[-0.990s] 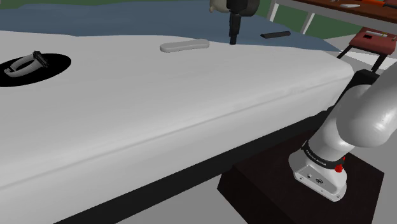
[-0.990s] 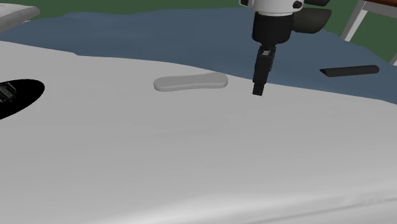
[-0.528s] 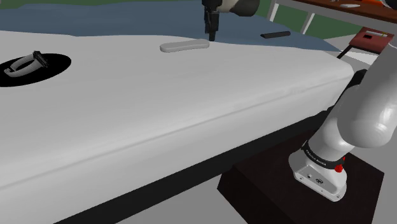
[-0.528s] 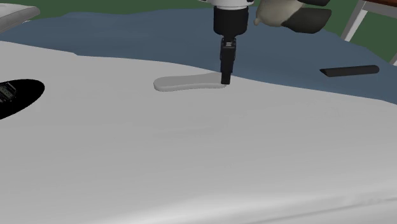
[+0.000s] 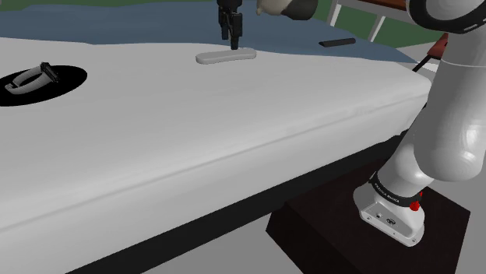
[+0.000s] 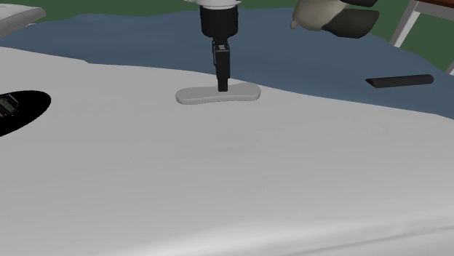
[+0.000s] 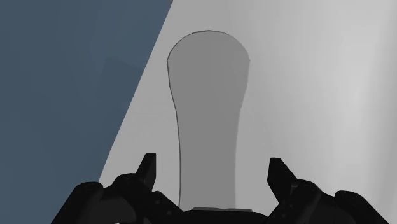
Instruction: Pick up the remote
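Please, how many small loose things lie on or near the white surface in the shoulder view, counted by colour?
Grey: 2 (flat rounded grey remote on the white surface; grey curved object in the black opening)
Black: 1 (flat black bar on the blue area)
Total: 3

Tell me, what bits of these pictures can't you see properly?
1. Wrist view: the near end of the grey remote, hidden behind the gripper.
2. Shoulder view: the grey thing in the black area, too small to name.
3. Second exterior view: the flat black thing at its right, too small to name.
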`<state>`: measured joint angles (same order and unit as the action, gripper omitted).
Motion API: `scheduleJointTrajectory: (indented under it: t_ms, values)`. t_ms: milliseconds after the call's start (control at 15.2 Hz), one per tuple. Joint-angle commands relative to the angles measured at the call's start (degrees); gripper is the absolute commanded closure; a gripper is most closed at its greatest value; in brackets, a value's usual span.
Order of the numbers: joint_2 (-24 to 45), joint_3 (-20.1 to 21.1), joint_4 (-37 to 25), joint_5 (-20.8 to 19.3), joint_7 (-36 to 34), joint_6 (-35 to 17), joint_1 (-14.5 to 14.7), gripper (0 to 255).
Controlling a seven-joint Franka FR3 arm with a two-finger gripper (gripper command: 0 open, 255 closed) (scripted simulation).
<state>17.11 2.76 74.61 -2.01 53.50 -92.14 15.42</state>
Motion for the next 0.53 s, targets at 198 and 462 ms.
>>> scheduleJointTrajectory:
  t_ms: [198,462]
  values:
    - [0.2,0.2,3.0,0.0,0.5,-3.3,0.1,0]
    - [-0.2,0.2,5.5,0.0,0.4,-5.4,0.0,0]
